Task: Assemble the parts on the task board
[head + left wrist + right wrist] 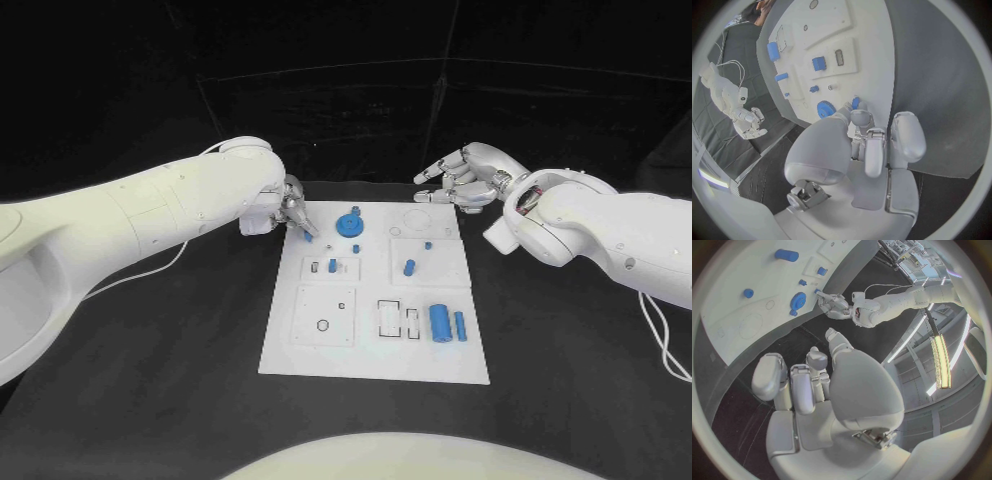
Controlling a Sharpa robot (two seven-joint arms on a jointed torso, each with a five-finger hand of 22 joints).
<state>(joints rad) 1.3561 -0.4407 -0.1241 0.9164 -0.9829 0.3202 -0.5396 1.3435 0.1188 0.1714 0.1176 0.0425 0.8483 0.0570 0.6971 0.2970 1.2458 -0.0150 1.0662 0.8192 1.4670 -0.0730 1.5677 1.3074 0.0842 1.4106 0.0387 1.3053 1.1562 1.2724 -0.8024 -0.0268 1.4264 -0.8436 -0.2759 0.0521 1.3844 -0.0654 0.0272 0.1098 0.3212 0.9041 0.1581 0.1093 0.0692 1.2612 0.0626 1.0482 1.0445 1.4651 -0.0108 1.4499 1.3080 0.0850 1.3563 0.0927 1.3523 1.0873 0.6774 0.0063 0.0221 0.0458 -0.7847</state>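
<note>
I saw the task board (378, 355) lying flat in the middle of the black surface (173, 380), its long side running near to far. The left robot hand (289, 215) sat at the board's far-left corner with its fingers drawn together over a small blue part (309, 238). In the left wrist view the fingertips (859, 118) met around that blue part (855, 103) right at the board's edge, so I read it as pinched. How much of the piece was inside the grip I could not make out; the fingers hid most of it.

Just right of that hand, a blue gear (351, 224) stood on the far part of the board, apart from the fingers. A large blue cylinder (438, 322) and a slimmer blue bar (460, 326) lay side by side at the near right. A small blue peg (410, 267) lay near the middle right, and another small blue piece (332, 265) at the middle left; both were too small to tell their shape.

The right robot hand (464, 177) hovered beyond the board's far-right corner, off the board, fingers loosely curled and apart, holding nothing. The right wrist view showed its palm (857, 390) bare.
</note>
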